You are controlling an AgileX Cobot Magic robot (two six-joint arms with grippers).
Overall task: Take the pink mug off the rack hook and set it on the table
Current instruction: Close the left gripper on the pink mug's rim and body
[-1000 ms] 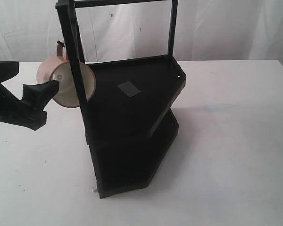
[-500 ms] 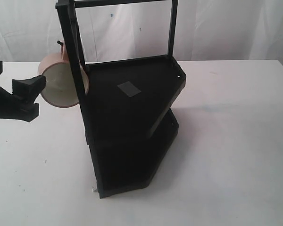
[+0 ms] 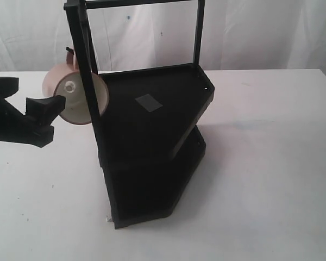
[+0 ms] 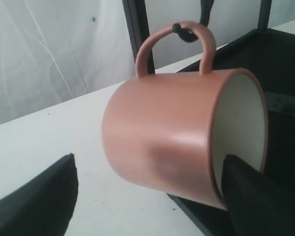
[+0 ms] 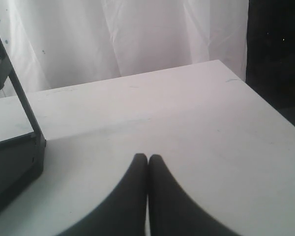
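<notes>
Pink mug (image 4: 157, 137) hung by its handle on the rack hook (image 4: 179, 29), at ten o'clock off the rack's (image 3: 152, 109) top shelf, mouth tipped sideways. My left fingers (image 4: 39, 201) were spread either side of it from nine o'clock, not closed on it. Right fingers (image 5: 147, 187) were pressed together, idle over the bench (image 3: 261, 163) at three o'clock. No step done yet: grasp, lift-off and set-down all left.

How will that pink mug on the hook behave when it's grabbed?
The pink mug looks smooth and glossy, so it is likely rigid but slippery to grip. Hanging only by its handle on the rack hook, it may swing when nudged. Being round, it could roll if laid sideways.
</notes>
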